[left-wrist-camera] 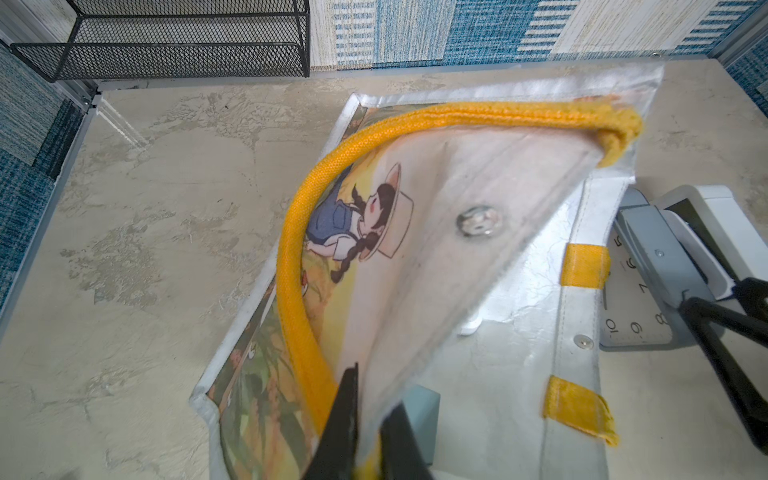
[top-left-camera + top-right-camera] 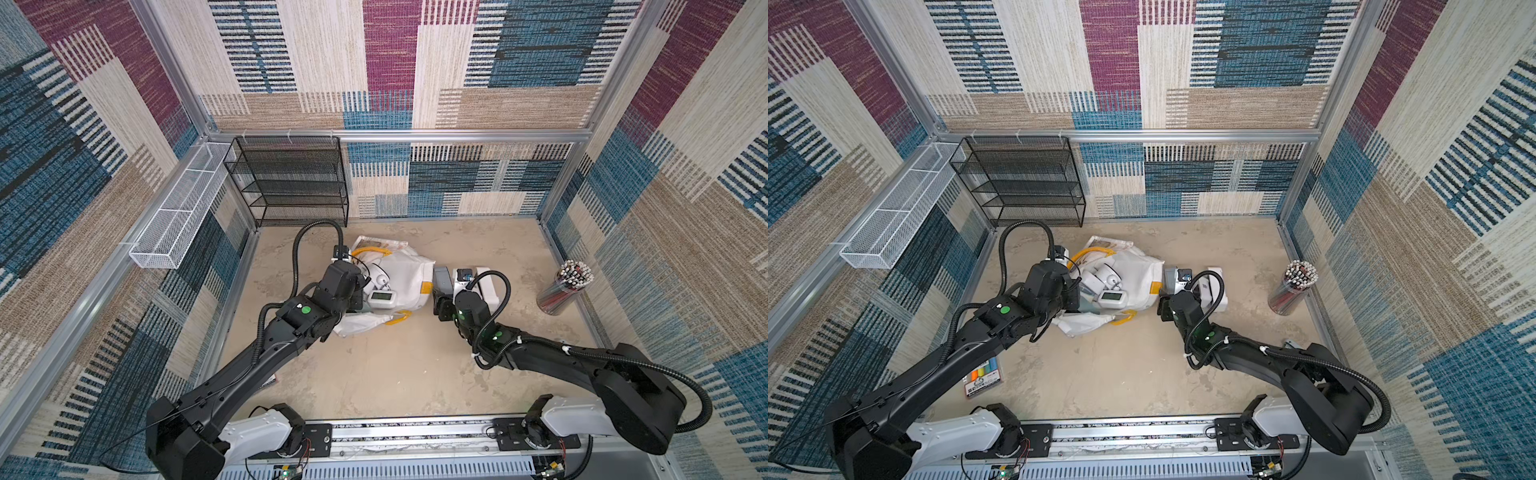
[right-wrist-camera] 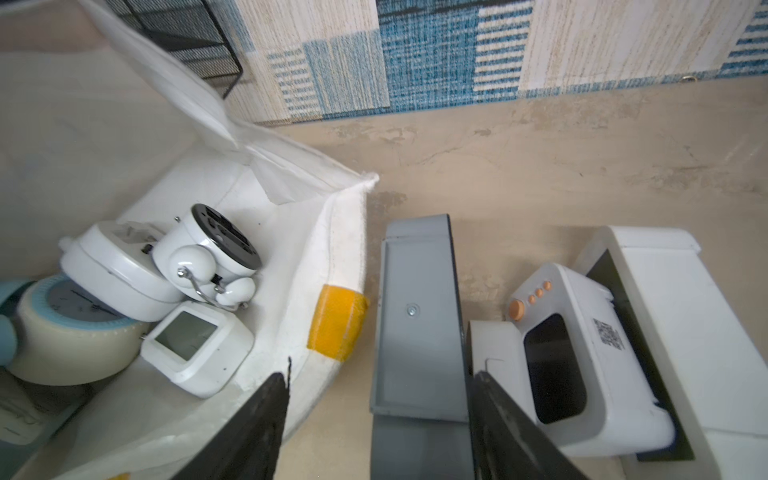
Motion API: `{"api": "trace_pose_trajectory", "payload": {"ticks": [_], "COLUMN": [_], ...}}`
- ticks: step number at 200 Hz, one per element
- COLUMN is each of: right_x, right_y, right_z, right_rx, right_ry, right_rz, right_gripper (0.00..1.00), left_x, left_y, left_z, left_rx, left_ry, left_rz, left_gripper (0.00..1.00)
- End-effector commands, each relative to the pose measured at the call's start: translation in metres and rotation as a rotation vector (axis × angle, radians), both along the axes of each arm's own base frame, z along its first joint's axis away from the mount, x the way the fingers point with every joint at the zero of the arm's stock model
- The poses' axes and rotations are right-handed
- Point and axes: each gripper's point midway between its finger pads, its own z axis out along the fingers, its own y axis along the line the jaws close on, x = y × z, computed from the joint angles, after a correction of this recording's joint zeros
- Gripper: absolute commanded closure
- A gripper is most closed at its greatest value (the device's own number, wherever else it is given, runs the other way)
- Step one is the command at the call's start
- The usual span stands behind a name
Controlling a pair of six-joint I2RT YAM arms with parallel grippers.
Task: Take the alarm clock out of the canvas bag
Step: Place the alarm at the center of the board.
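Observation:
The white canvas bag [image 2: 409,270] [image 3: 291,249] with yellow handles lies on its side mid-table, mouth facing right. My left gripper [image 1: 374,386] is shut on its upper rim flap, holding the mouth up. Inside lie several alarm clocks: a white twin-bell one [image 3: 208,253], a square digital one [image 3: 195,345] [image 2: 382,298] and a blue-rimmed one [image 3: 66,316]. A grey alarm clock [image 3: 419,316] [image 2: 441,278] rests on the table just outside the bag. My right gripper [image 3: 380,374] [image 2: 441,305] hangs open over it, jaws wide apart and gripping nothing.
Two white clocks [image 3: 573,345] [image 3: 673,332] lie right of the grey one. A black mesh shelf [image 2: 291,178] stands at the back left, with a white mesh basket [image 2: 174,216] on the left wall. A pencil jar [image 2: 565,286] stands far right; a marker pack [image 2: 984,376] lies front left.

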Motion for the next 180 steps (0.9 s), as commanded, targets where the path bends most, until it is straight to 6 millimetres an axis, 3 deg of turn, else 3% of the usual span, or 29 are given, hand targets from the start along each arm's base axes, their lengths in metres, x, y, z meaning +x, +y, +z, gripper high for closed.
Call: {"api": "trace_pose_trajectory", "payload": {"ticks": [1,57,180], "right_x": [-0.004,-0.018,-0.031], "right_y": [0.015,0.054,0.128], "right_z": [0.02,0.031,0.003], "right_rx": [0.079,0.174,0.24], "right_ry": [-0.028,-0.011,0.126], "right_rz": [0.052,0.155,0.311], "right_gripper": [0.28,0.27,0.28], "left_x": [-0.001,0.0,0.005], "left_y": [0.003,0.001,-0.007], "left_z": [-0.001,-0.004,-0.003], "left_rx": [0.015,0.008,-0.002], "left_ry": [0.001,0.005,0.01], "left_rz": [0.002,0.0,-0.014], "left_gripper": [1.0,1.0,1.0]}}
